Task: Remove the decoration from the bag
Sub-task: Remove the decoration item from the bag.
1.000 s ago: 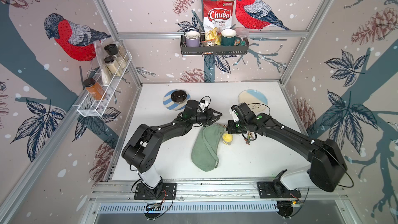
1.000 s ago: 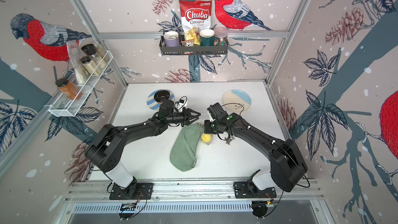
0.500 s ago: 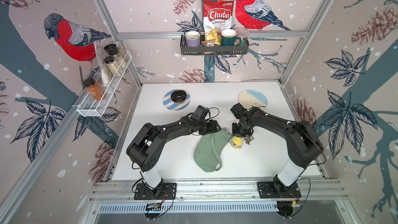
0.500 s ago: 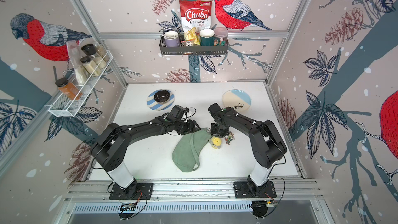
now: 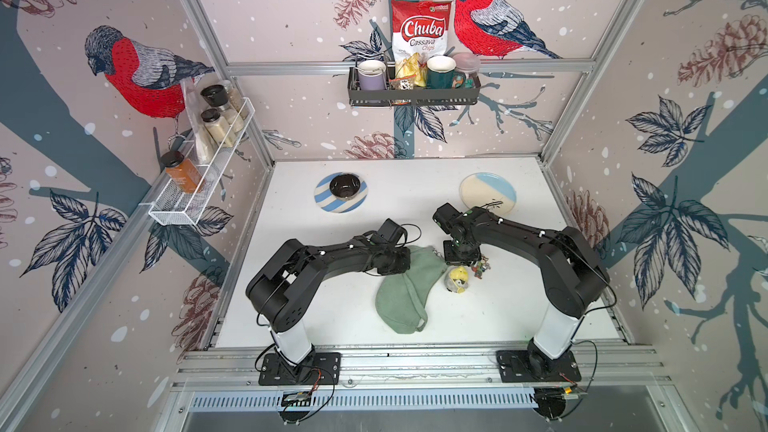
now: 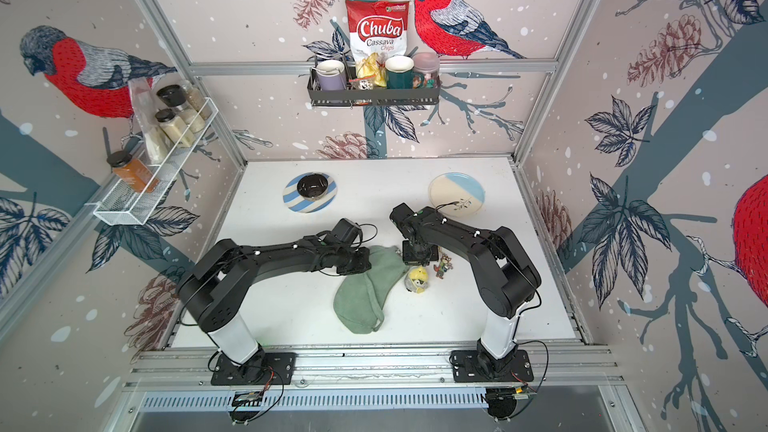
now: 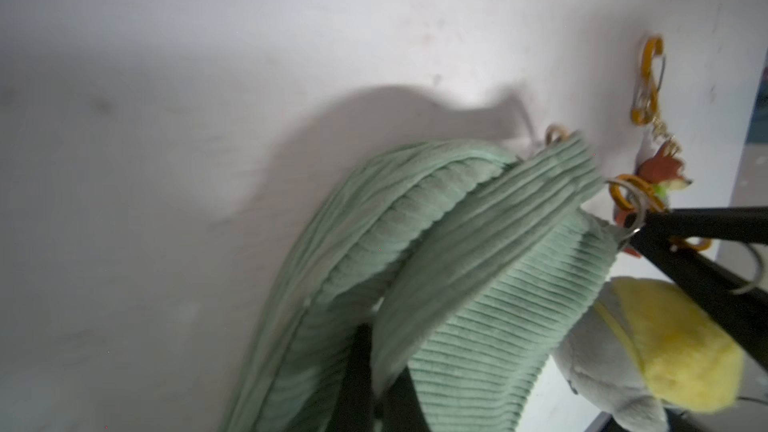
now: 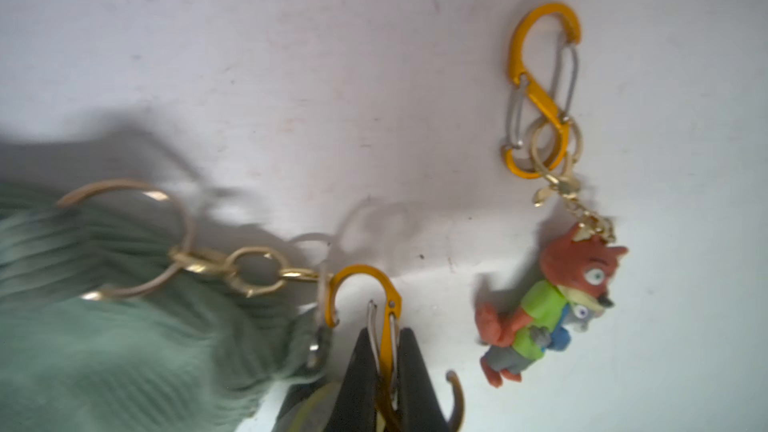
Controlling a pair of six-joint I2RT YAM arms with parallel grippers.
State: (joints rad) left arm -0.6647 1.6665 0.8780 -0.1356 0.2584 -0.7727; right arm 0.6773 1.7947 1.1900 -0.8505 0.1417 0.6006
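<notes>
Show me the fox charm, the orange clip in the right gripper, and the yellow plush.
fox charm [image 8: 540, 307]: right wrist view, on its green shirt.
orange clip [image 8: 363, 271]: right wrist view, top of its hook, above the jaws.
yellow plush [image 5: 460, 273]: in a top view, on its yellow head.

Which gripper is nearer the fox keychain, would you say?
Right. The right gripper, shut on an orange clip, sits beside the fox keychain; the left gripper pinches the bag, farther off.

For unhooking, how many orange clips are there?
2: one clip in the right gripper, hooked to the bag's chain; another clip loose with the fox charm. Some may be hidden.
</notes>
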